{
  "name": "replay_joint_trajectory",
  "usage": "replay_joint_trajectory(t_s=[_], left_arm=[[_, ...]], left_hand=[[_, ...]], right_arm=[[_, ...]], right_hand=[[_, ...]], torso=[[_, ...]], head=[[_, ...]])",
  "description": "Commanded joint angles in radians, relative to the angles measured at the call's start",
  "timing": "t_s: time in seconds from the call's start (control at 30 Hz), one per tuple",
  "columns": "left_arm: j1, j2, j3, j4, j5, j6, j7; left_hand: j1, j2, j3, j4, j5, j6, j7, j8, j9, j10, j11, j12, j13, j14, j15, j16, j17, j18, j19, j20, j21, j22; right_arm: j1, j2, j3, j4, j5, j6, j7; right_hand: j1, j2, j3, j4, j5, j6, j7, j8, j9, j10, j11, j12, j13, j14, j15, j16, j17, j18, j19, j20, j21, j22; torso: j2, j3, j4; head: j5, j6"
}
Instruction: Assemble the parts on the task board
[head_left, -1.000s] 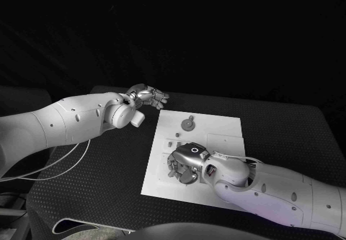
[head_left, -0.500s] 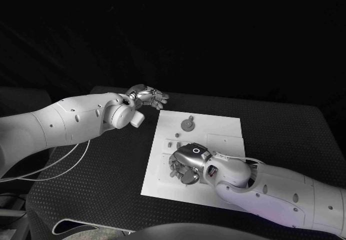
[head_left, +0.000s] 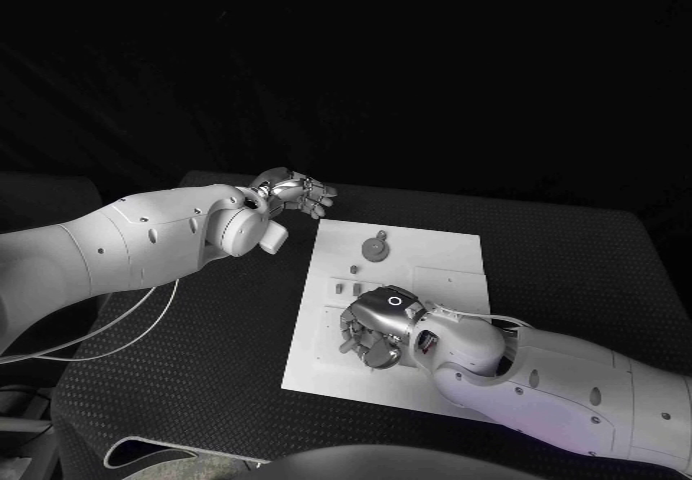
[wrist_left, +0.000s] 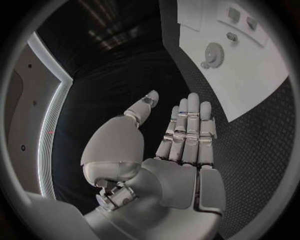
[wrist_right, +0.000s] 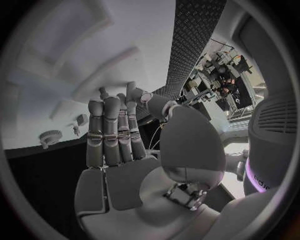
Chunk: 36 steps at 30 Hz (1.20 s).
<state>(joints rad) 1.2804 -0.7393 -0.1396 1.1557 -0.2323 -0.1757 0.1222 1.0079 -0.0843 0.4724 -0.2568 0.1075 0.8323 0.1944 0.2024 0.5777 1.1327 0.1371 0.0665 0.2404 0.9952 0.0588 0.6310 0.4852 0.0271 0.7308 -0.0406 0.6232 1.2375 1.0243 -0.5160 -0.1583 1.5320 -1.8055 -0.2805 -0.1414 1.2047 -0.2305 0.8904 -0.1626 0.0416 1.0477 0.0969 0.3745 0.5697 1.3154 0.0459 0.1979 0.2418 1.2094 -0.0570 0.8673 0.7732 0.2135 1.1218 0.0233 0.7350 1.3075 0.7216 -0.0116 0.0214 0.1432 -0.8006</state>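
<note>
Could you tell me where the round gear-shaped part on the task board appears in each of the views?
Head view: the gear part lies near the far end of the task board, beyond the right robot hand.
Left wrist view: it lies on the board past the left robot hand.
Right wrist view: it lies beside the hand's fingers.
Shared landmark: the white board.

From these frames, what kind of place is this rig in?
Likely a robotics lab test bench: a black table holds a white task board with a small gear part, and cluttered equipment benches stand in the room behind.
</note>
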Motion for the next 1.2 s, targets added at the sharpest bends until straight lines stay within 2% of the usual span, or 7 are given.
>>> replay_joint_trajectory(t_s=[0.03, 0.17, 0.37, 0.7, 0.97, 1.2], left_arm=[[0.001, 0.001, 0.001, 0.003, 0.001, 0.013, 0.006], [0.001, 0.001, 0.001, 0.003, 0.001, 0.012, 0.005], [0.001, 0.001, 0.001, 0.004, 0.001, 0.012, 0.004], [0.001, 0.001, 0.001, 0.006, 0.001, 0.012, 0.004], [0.002, 0.002, 0.001, 0.005, 0.001, 0.012, 0.003], [0.002, 0.002, 0.001, 0.005, 0.001, 0.012, 0.002]], left_hand=[[-0.005, 0.002, -0.004, 0.004, -0.003, -0.009, 0.000, 0.004, -0.001, 0.001, 0.001, 0.005, -0.001, 0.007, 0.001, -0.004, 0.001, 0.021, 0.009, 0.001, -0.005, 0.001], [-0.005, 0.002, -0.004, 0.004, -0.003, -0.009, 0.000, 0.004, -0.001, 0.001, 0.001, 0.005, -0.001, 0.007, 0.001, -0.004, 0.002, 0.021, 0.009, 0.001, -0.006, 0.002], [-0.004, 0.002, -0.004, 0.004, -0.003, -0.009, 0.000, 0.005, -0.001, 0.001, 0.001, 0.005, -0.002, 0.007, 0.001, -0.005, 0.002, 0.021, 0.009, 0.001, -0.006, 0.002], [-0.004, 0.001, -0.004, 0.004, -0.003, -0.009, 0.000, 0.005, -0.002, 0.001, 0.001, 0.005, -0.002, 0.007, 0.001, -0.006, 0.003, 0.021, 0.009, 0.001, -0.006, 0.002], [-0.004, 0.001, -0.004, 0.004, -0.003, -0.010, 0.000, 0.005, -0.002, 0.001, 0.001, 0.005, -0.002, 0.007, 0.001, -0.006, 0.004, 0.021, 0.009, 0.001, -0.007, 0.003], [-0.004, 0.001, -0.004, 0.004, -0.003, -0.010, 0.000, 0.005, -0.002, 0.001, 0.001, 0.005, -0.002, 0.007, 0.001, -0.007, 0.005, 0.021, 0.009, 0.001, -0.007, 0.003]], right_arm=[[-0.001, 0.003, 0.000, -0.001, -0.006, 0.021, -0.004], [-0.001, 0.013, 0.000, -0.002, -0.004, 0.036, -0.002], [0.003, 0.029, -0.001, -0.004, -0.008, 0.085, -0.004], [0.010, 0.052, -0.001, 0.000, -0.052, 0.149, -0.032], [0.011, 0.069, -0.003, -0.002, -0.061, 0.155, -0.039], [0.012, 0.070, -0.006, -0.009, -0.056, 0.149, -0.040]], right_hand=[[0.001, 0.007, 0.006, 0.000, 0.007, 0.008, -0.002, 0.003, -0.001, 0.007, -0.003, 0.003, 0.001, 0.000, -0.005, 0.004, -0.002, 0.048, 0.001, -0.008, 0.007, 0.016], [0.001, 0.007, 0.006, 0.000, 0.007, 0.008, -0.002, 0.003, 0.000, 0.007, -0.002, 0.002, 0.001, 0.000, -0.005, 0.004, -0.002, 0.048, 0.001, -0.008, 0.007, 0.016], [0.000, 0.007, 0.007, -0.001, 0.007, 0.007, -0.002, 0.002, 0.000, 0.006, -0.002, 0.001, 0.001, -0.001, -0.005, 0.003, -0.002, 0.048, 0.000, -0.008, 0.006, 0.016], [-0.002, 0.009, 0.007, -0.004, 0.007, 0.005, -0.002, 0.001, 0.002, 0.005, -0.001, -0.001, 0.003, -0.003, -0.004, 0.003, -0.003, 0.048, -0.004, -0.007, 0.006, 0.016], [-0.004, 0.011, 0.007, -0.006, 0.007, 0.004, -0.001, 0.000, 0.003, 0.004, -0.001, -0.003, 0.003, -0.005, -0.004, 0.003, -0.004, 0.048, -0.007, -0.006, 0.006, 0.017], [-0.005, 0.012, 0.007, -0.007, 0.007, 0.003, -0.001, -0.001, 0.004, 0.003, 0.000, -0.004, 0.004, -0.006, -0.003, 0.003, -0.004, 0.048, -0.008, -0.005, 0.006, 0.017]], torso=[[0.000, 0.0000, -0.0011], [0.001, 0.0003, -0.0003], [0.000, -0.0011, -0.0002], [0.000, -0.0010, 0.0007], [0.000, -0.0014, 0.0007], [0.000, -0.0002, -0.0001]], head=[[0.000, -0.001], [-0.001, -0.002], [-0.002, -0.004], [-0.003, -0.006], [-0.004, -0.007], [-0.003, -0.008]])
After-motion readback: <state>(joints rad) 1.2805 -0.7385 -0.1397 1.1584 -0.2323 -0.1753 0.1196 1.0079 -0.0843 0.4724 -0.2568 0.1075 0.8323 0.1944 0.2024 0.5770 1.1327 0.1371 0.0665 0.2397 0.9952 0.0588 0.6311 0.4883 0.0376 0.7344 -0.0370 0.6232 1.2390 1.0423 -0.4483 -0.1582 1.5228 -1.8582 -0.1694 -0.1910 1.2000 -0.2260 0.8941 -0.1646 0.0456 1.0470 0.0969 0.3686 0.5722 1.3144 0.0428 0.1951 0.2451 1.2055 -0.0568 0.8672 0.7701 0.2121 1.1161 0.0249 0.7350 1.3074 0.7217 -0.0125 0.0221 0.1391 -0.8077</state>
